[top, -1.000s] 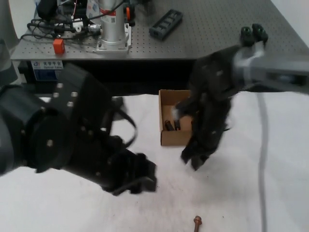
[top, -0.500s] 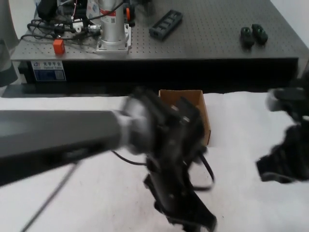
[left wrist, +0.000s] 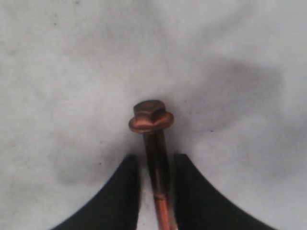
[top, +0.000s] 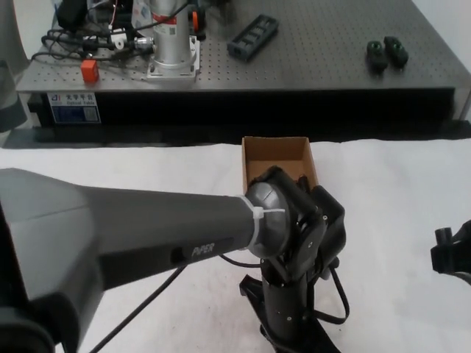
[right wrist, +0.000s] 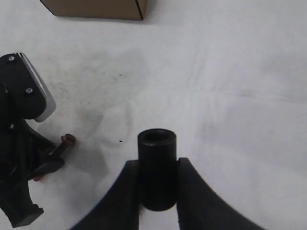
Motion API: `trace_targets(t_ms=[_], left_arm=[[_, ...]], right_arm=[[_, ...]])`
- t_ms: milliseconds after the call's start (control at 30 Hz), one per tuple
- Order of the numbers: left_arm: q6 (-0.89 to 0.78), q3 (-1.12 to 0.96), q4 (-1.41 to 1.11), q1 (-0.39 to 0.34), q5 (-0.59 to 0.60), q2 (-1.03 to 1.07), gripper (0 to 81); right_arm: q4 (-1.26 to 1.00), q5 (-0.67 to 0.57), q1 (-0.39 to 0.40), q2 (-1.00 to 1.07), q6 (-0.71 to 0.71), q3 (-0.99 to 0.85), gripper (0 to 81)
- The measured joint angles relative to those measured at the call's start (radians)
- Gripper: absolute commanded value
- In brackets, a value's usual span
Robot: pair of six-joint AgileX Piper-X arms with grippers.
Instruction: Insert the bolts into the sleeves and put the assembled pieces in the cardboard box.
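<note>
A copper bolt (left wrist: 151, 117) with a flanged hex head lies against the white cloth (left wrist: 57, 72). Its shaft runs between the two black fingers of my left gripper (left wrist: 156, 159), which is not yet shut on it. In the high view the left arm reaches across to front centre, with its gripper (top: 294, 340) low on the cloth in front of the cardboard box (top: 276, 153). My right gripper (right wrist: 157, 165) is shut on an upright black sleeve (right wrist: 157, 143) with its bore showing. It hangs at the right edge (top: 450, 254). The right wrist view shows the bolt (right wrist: 67, 141) sticking out of the left gripper (right wrist: 29, 177).
A grey perforated bench (top: 324, 44) stands behind the cloth, carrying a silver post (top: 173, 37), cables, an orange block (top: 89, 70), a black tray (top: 252, 35) and two dark pieces (top: 386, 51). The left arm's wrist (top: 291, 220) covers the box's near side.
The left arm swung from the left to front centre and came down around the bolt. The right arm drew away from the box to the right edge.
</note>
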Motion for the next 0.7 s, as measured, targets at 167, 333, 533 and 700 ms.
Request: trace_targets(t_ms=[167,333,533,700], left_arm=[[-0.03,0.0,-0.079,0.0,0.003,0.002,0.4],[-0.05,0.01,-0.081,0.031,0.007,-0.124,0.7],[-0.074,0.133,-0.276,0.183,0.09,-0.456,0.7],[-0.132,0.317,-0.504,0.29,0.336,-0.615,0.7]], right_arm=[[0.014,-0.007,0.0,0.0,0.0,0.0,0.4],[0.034,-0.012,0.0,0.0,0.0,0.0,0.4],[0.024,-0.075,0.0,-0.017,0.043,0.0,0.4],[-0.001,-0.188,0.04,-0.018,0.077,0.0,0.4]])
